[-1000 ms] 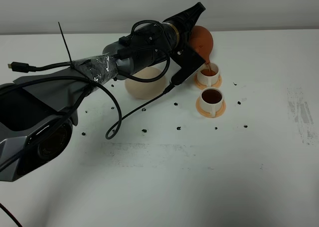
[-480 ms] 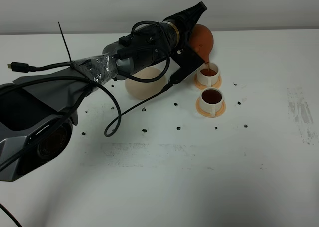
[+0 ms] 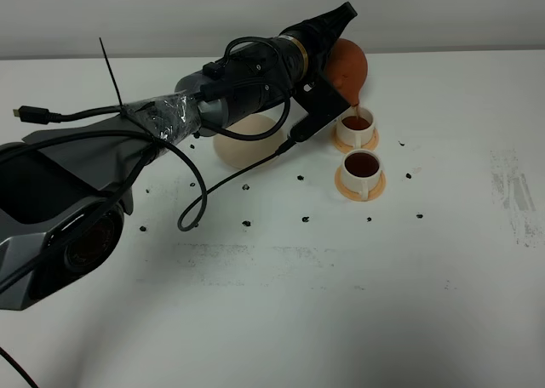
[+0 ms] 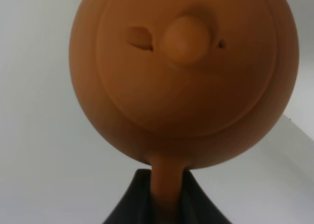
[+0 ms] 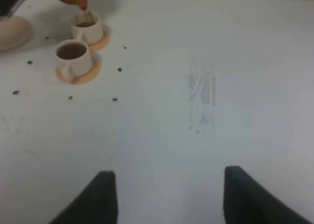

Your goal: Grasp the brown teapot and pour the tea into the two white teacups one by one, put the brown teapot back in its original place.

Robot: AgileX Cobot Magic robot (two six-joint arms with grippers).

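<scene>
Brown teapot (image 3: 349, 66) in outstretched left pincer (image 4: 164, 197)

The left arm (image 3: 170, 120) comes in from about 8 o'clock in the overhead view and stretches out long toward 1 o'clock, cables looped along it. The left gripper (image 3: 339, 24) is way out at the far end, clamped tight on the handle of the brown teapot (image 3: 349, 63) and holding it tipped. The right gripper (image 5: 169, 197) only shows in its own wrist cam, with its fingers (image 5: 98, 199) about half open.
</scene>
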